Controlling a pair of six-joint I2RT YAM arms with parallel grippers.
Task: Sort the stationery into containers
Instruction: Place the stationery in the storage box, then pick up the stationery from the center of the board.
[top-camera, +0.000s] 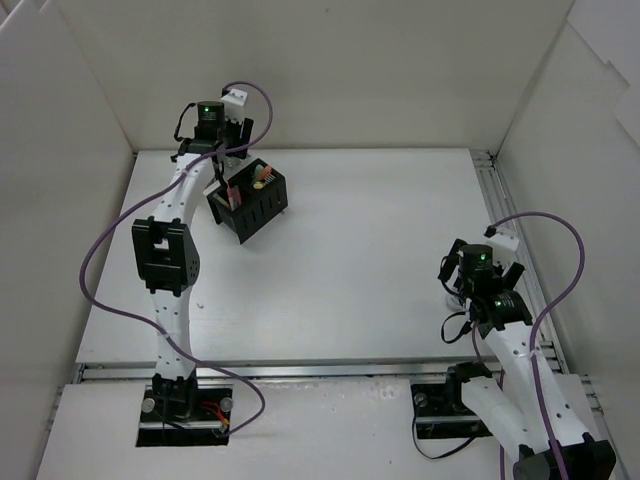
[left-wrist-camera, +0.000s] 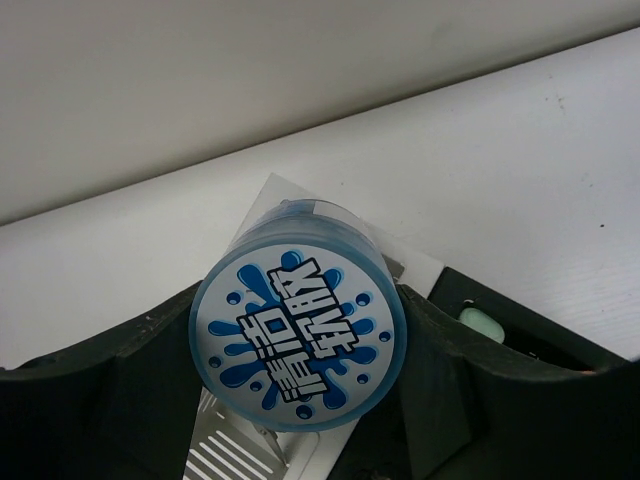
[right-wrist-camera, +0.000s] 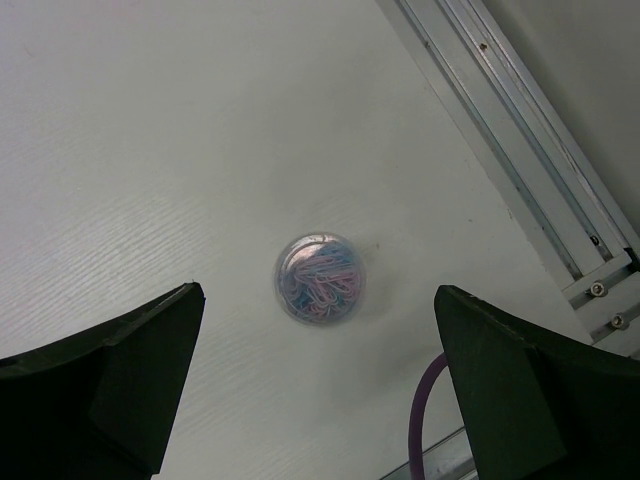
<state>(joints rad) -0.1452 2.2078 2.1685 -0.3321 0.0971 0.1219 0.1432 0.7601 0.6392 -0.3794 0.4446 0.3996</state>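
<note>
My left gripper (top-camera: 222, 170) is at the far left, over the mesh cup cluster (top-camera: 255, 205). In the left wrist view it (left-wrist-camera: 300, 345) is shut on a round blue tub (left-wrist-camera: 298, 325) with a blue splash label, held above a white mesh cup (left-wrist-camera: 240, 455) and next to a black cup (left-wrist-camera: 520, 320). A pale green highlighter end (left-wrist-camera: 480, 322) shows in that black cup. Coloured pen ends (top-camera: 262, 178) stick out of the cluster. My right gripper (right-wrist-camera: 320, 330) is open above a clear round tub of paper clips (right-wrist-camera: 320, 277) on the table. The scissors are out of view.
White walls close in the table at the back and both sides. A metal rail (right-wrist-camera: 520, 140) runs along the table's right edge, close to the paper-clip tub. A purple cable (right-wrist-camera: 425, 420) hangs by the right gripper (top-camera: 465, 283).
</note>
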